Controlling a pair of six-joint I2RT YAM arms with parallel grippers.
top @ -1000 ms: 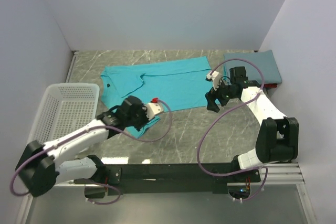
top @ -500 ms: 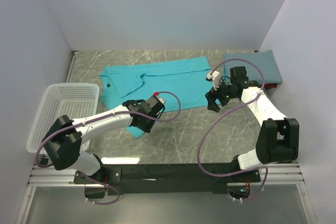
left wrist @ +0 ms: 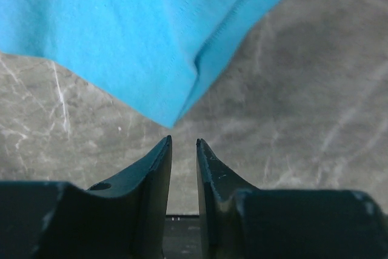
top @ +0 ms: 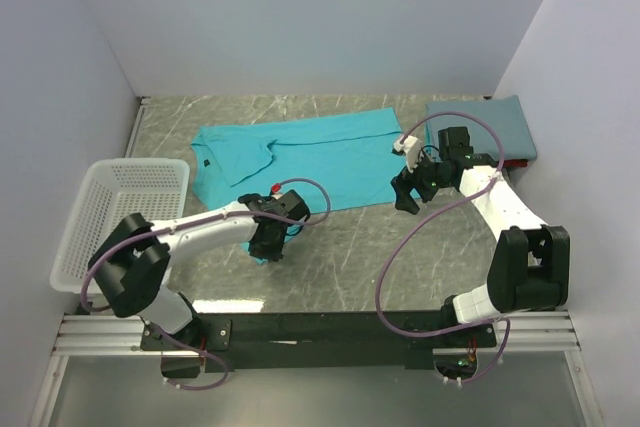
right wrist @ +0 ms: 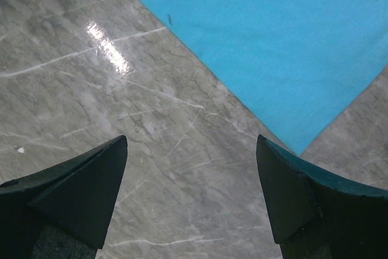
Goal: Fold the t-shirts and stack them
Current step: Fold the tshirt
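Teal cloth: the teal t-shirt (top: 300,152) lies spread flat across the far middle of the surface (top: 350,247), with its collar toward the left.
Slate-blue cloth: the slate-blue t-shirt (top: 485,125) sits as a folded rectangle in the far right corner, just beside the teal one.
Step in hand: probably the start of folding the teal shirt, with both arms lining up on its near corners. One shirt looks done and this one is unfolded.
Left gripper (left wrist: 183,144): it is low over the shirt's near-left corner. The jaws are only a narrow slit apart with nothing between them, and the cloth tip lies just ahead of them.
Right gripper (right wrist: 191,144): it hovers by the near-right hem corner with its jaws spread wide and empty. The hem edge runs diagonally ahead of them.
Next move: each gripper likely needs to come down onto its corner and pinch it cleanly, without bunching extra layers.
Surface: grey marble-patterned and glossy, with a glare streak in the right wrist view. The thin cloth lies flat on it.
Room: plain pale walls (top: 300,17) close in three sides. A white mesh basket (top: 140,163) stands at the left edge.
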